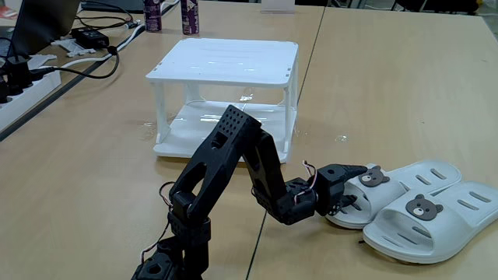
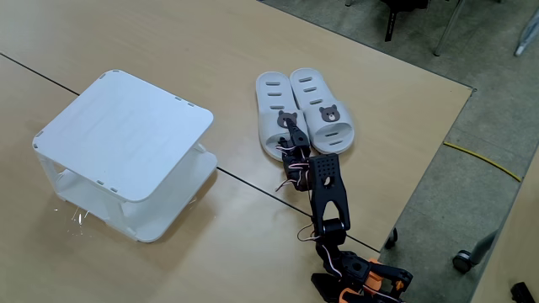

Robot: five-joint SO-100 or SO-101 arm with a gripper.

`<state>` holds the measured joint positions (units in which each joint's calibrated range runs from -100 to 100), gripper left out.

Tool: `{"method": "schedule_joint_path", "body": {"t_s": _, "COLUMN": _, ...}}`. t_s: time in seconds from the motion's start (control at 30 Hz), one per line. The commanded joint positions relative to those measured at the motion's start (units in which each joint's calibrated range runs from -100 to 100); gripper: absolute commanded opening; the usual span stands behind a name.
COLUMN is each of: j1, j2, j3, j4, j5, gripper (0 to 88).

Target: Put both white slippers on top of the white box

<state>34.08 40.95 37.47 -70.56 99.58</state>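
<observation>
Two white slippers lie side by side on the wooden table, each with a brown bear face on its strap. In both fixed views my gripper [image 1: 352, 187] [image 2: 290, 128] is at the slipper nearer the arm [image 1: 385, 190] [image 2: 276, 109]. Its jaws are open and straddle that slipper's strap edge beside the bear face, with one finger over the strap. The other slipper [image 1: 436, 214] [image 2: 324, 109] rests untouched against it. The white box [image 1: 226, 62] [image 2: 126, 135] stands apart from the slippers, its flat top bare.
Two purple cans [image 1: 189, 15] and a power strip with black cables [image 1: 93, 39] sit at the table's far left. A table seam [image 1: 311, 54] runs past the box. The table edge [image 2: 429, 160] lies just beyond the slippers.
</observation>
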Motion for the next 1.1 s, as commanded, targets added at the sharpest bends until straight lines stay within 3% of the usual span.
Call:
{"method": "schedule_joint_path", "body": {"t_s": 0.0, "j1": 0.0, "j2": 1.5, "j3": -8.3, "j4": 1.4, "j5": 0.4, "gripper": 30.9}}
{"method": "schedule_joint_path", "body": {"t_s": 0.2, "j1": 0.1, "j2": 5.9, "j3": -23.6, "j4": 9.6, "j5": 0.4, "gripper": 30.9}}
{"method": "schedule_joint_path", "body": {"t_s": 0.37, "j1": 0.6, "j2": 6.3, "j3": -24.9, "j4": 11.4, "j5": 0.4, "gripper": 28.5}}
{"method": "schedule_joint_path", "body": {"t_s": 0.5, "j1": 0.6, "j2": 6.1, "j3": -24.9, "j4": 11.4, "j5": 0.4, "gripper": 17.1}}
{"method": "schedule_joint_path", "body": {"t_s": 0.6, "j1": 0.6, "j2": 6.2, "j3": -24.9, "j4": 11.4, "j5": 0.4, "gripper": 0.6}}
{"method": "schedule_joint_path", "body": {"t_s": 0.8, "j1": 0.5, "j2": 1.2, "j3": -26.2, "j4": 12.3, "j5": 0.4, "gripper": 0.8}}
{"method": "schedule_joint_path", "body": {"t_s": 1.07, "j1": 0.5, "j2": -27.2, "j3": -35.9, "j4": 53.0, "j5": 0.4, "gripper": 0.8}}
